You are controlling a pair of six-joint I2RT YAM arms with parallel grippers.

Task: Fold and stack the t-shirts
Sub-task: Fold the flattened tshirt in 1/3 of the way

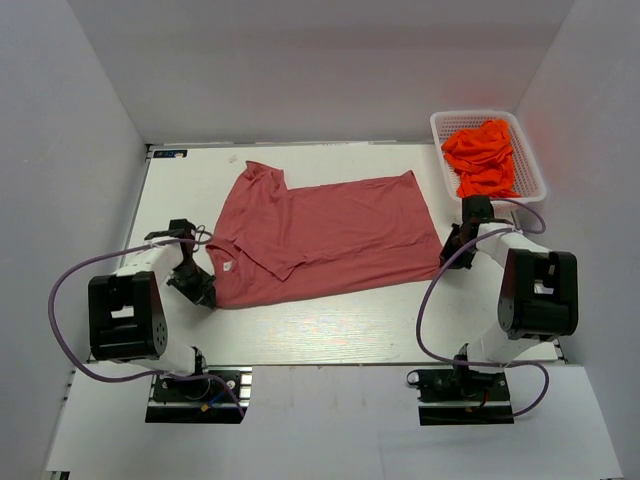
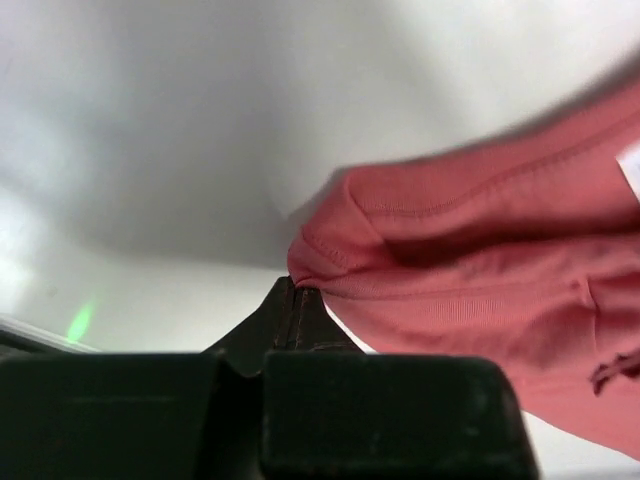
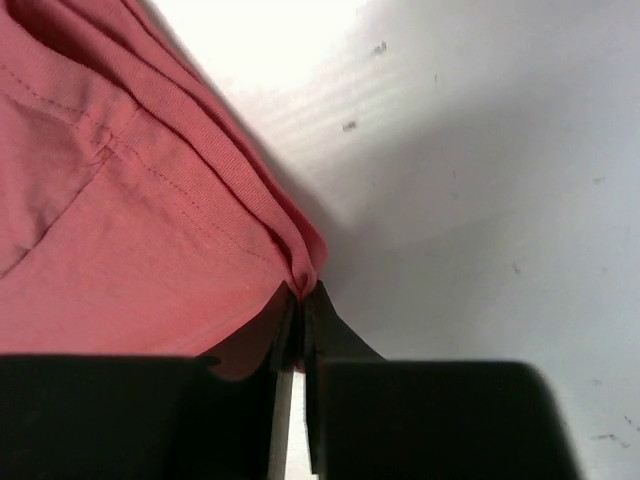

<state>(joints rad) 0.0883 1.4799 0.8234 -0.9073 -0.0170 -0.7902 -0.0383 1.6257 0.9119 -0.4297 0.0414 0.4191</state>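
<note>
Room: plain white walls (image 1: 300,60) boxing in the left, back and right.
Bench (image 1: 330,330): white, faintly streaky, a few tiny dark specks near the right arm.
Left jaws: fingertips (image 2: 283,308) pinched shut on the near-left corner of the rose-red t-shirt (image 1: 330,240).
Rose-red t-shirt: spread out mid-bench, collar end left, hem right, white neck label (image 1: 229,267) showing.
Right jaws: fingertips (image 3: 325,322) closed on its near-right hem corner.
Basket (image 1: 535,175): white, far-right corner, orange t-shirts (image 1: 483,155) heaped inside.
</note>
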